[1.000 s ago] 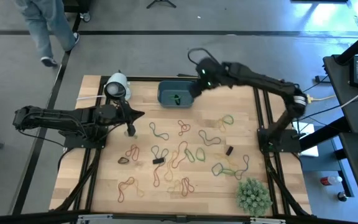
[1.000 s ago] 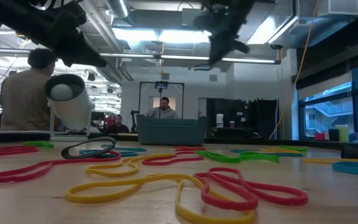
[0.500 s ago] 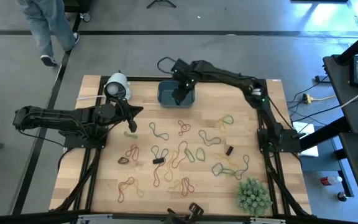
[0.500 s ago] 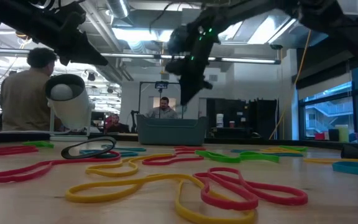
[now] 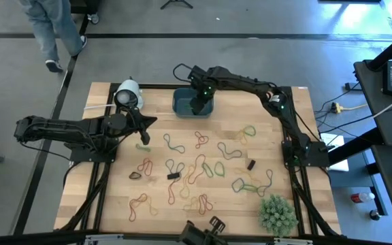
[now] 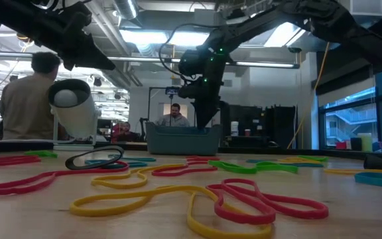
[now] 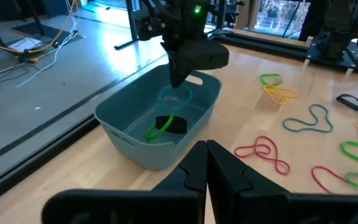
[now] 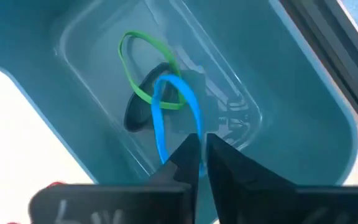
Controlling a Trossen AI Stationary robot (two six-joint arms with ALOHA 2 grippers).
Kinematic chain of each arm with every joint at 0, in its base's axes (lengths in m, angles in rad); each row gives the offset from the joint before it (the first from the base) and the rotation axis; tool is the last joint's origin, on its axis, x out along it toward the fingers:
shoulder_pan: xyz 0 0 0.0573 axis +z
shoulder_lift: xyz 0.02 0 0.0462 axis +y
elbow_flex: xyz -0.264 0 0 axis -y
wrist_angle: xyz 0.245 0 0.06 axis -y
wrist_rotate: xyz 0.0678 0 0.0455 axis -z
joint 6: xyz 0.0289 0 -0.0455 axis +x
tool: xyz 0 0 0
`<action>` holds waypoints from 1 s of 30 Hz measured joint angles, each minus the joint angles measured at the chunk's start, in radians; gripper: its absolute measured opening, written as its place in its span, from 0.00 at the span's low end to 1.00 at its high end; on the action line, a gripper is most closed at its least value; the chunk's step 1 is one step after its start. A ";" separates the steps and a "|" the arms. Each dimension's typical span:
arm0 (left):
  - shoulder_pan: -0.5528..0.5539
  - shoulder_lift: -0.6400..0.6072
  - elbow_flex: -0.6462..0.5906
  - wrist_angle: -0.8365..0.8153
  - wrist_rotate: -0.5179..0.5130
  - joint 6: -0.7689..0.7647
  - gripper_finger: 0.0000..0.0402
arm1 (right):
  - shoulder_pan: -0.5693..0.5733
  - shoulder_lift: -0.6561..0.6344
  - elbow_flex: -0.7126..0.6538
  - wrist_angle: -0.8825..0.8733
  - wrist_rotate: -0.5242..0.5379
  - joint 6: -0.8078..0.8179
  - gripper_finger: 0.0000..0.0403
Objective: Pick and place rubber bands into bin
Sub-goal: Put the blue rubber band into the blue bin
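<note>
Wooden table (image 5: pixel 114 197) is holding many rubber bands (image 5: pixel 203 167); I'm seeing my right gripper (image 8: pixel 201 155) pinching a blue band (image 8: pixel 166 118) over the bin (image 5: pixel 182 107); left gripper (image 7: pixel 205 163) is waiting, closed.

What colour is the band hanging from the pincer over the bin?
Blue band, clearest in the right wrist view.

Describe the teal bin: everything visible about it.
The bin is a small teal-blue rectangular tray of what looks like smooth plastic, with rounded corners, low walls and a rolled rim. It sits upright at the far middle edge of the wooden table. Inside lie a green rubber band and a dark band. The right gripper hangs over its interior, jaws nearly together, with a blue band dangling from the tips into the bin.
</note>
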 joint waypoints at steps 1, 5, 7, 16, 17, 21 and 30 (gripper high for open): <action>0.000 0.000 0.000 0.000 0.004 0.004 0.00 | 0.000 0.000 0.001 0.000 0.000 0.000 0.12; 0.000 0.000 0.000 -0.008 0.027 0.008 0.00 | 0.000 0.000 0.002 -0.002 0.000 0.013 0.19; 0.000 0.000 0.000 -0.010 0.028 0.013 0.00 | 0.000 0.000 0.002 -0.007 0.000 0.028 0.22; 0.000 0.000 0.000 -0.020 0.109 0.045 0.00 | 0.000 0.000 0.002 -0.026 0.000 0.056 0.28; 0.000 0.000 0.000 -0.023 0.114 0.045 0.00 | 0.000 0.000 0.002 -0.026 0.000 0.056 0.28; 0.000 0.000 0.000 -0.052 0.137 0.045 0.00 | 0.002 0.000 0.002 -0.030 0.089 0.058 0.28; 0.000 0.000 0.000 -0.068 0.153 0.045 0.00 | 0.002 -0.066 0.002 -0.044 0.059 0.053 0.27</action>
